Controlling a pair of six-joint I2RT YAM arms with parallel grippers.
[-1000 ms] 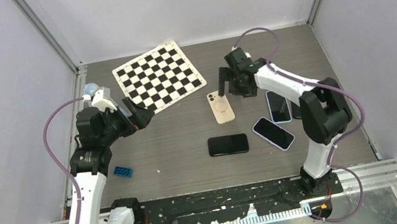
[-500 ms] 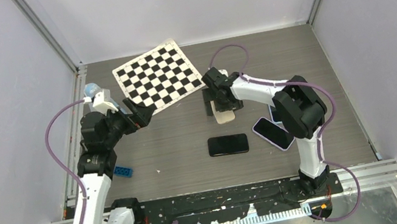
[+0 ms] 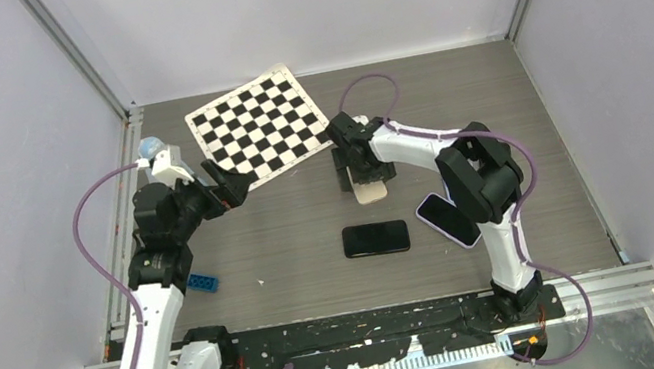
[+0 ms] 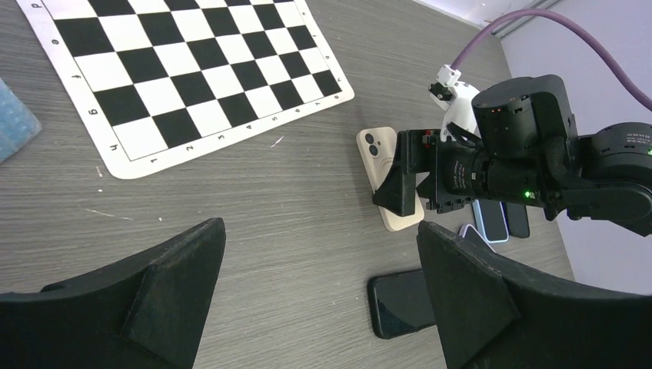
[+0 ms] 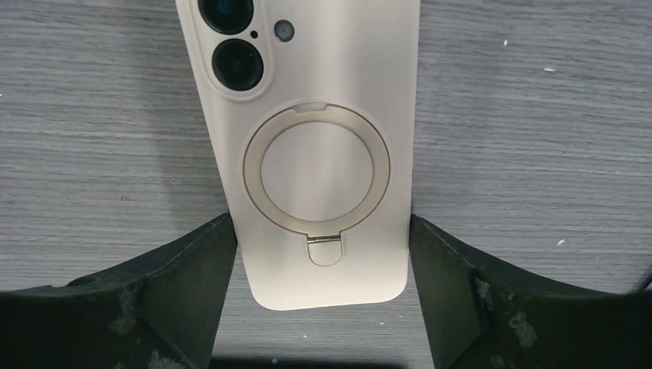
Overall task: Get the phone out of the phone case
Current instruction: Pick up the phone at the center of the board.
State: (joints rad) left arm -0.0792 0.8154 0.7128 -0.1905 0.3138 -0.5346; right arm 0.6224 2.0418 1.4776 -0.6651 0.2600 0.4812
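Observation:
A phone in a beige case [image 5: 323, 154] lies back up on the table, with its camera lenses and ring stand showing. It also shows in the top view [image 3: 370, 193] and in the left wrist view [image 4: 379, 154]. My right gripper [image 5: 321, 231] straddles its lower end. The fingers [image 5: 192, 284] press against both long edges of the case. In the top view the right gripper [image 3: 360, 175] covers most of the phone. My left gripper [image 4: 321, 246] is open and empty. It hovers above the table left of the phone, near the chessboard corner [image 3: 227, 187].
A black phone [image 3: 375, 238] lies face up nearer the arms. A lilac-cased phone [image 3: 449, 219] lies to its right, with more phones [image 4: 492, 223] behind the right arm. A chessboard mat [image 3: 260, 127] lies at the back left. A blue brick [image 3: 202, 283] sits by the left arm.
My right gripper has come down onto the beige-cased phone and now straddles it. My left gripper has barely moved.

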